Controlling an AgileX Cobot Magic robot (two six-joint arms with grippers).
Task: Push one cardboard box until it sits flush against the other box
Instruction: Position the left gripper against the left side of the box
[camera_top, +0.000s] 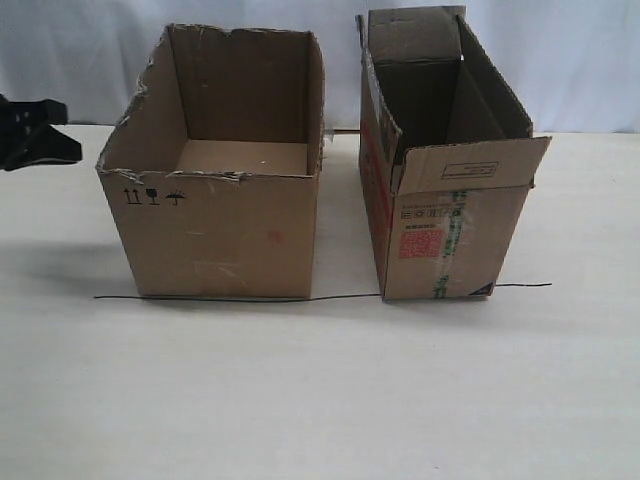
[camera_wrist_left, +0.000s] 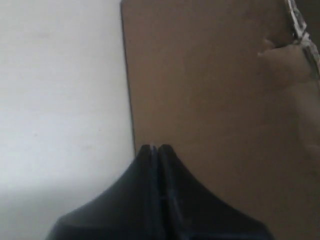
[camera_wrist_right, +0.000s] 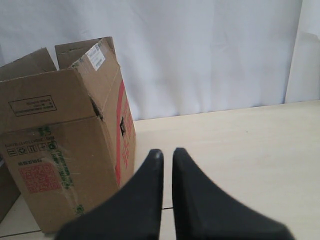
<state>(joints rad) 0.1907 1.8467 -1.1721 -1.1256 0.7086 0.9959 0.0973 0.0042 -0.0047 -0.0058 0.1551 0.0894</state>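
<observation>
The cardboard box (camera_top: 220, 225), wide with a ragged torn rim and black symbols, stands left of centre on the table. The other box (camera_top: 450, 235), taller with a red label and green-printed tape, stands to its right with a gap between them. My left gripper (camera_top: 60, 135) hovers at the far left, a little apart from the wide box's left wall. In the left wrist view that gripper (camera_wrist_left: 155, 147) is shut and empty, tips close to the brown wall (camera_wrist_left: 215, 90). My right gripper (camera_wrist_right: 167, 152) is shut bar a thin slit, empty, beside the tall box (camera_wrist_right: 65, 165). It is out of the exterior view.
A thin black line (camera_top: 340, 297) runs across the pale table (camera_top: 320, 400) along the fronts of both boxes. A white curtain (camera_top: 580, 60) hangs behind the table.
</observation>
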